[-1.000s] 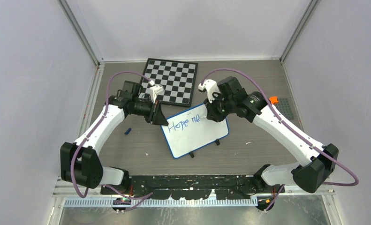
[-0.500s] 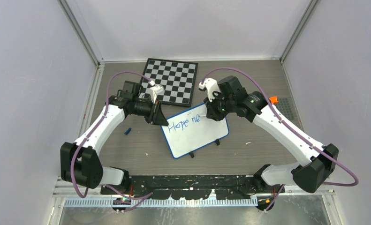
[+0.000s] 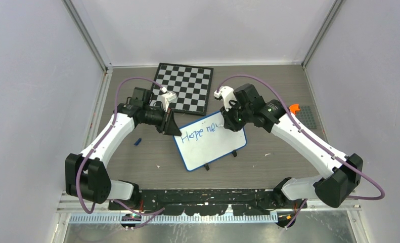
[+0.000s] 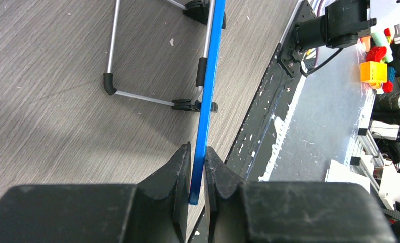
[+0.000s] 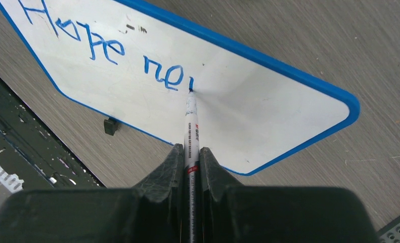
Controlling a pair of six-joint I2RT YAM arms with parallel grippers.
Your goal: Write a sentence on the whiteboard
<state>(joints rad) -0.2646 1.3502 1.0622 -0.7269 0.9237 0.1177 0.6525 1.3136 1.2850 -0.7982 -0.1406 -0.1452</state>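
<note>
Left end effector [image 4: 197,157]: jaws drawn close, clamped on the blue rim of the whiteboard [image 3: 210,142] at its left corner, one finger on each face of the edge. Right end effector [image 5: 190,154]: jaws nearly closed on a white marker [image 5: 191,126], gripped along the barrel, with the tip touching the board face. Whiteboard: white face, blue rim and rounded corners, raised on wire legs with small black feet. It sits mid-worktop [image 3: 268,86], turned at an angle, just in front of a black-and-white chessboard [image 3: 185,86], between the two arms. Sentence [image 5: 112,50]: blue handwriting on the upper line, reading "Hope ne" followed by one short upright stroke; the marker tip rests at the foot of that stroke. The board face below the line is blank. Also present: a small blue item [image 3: 137,142] on the worktop left of the board, apart from it; it is too small to identify.
</note>
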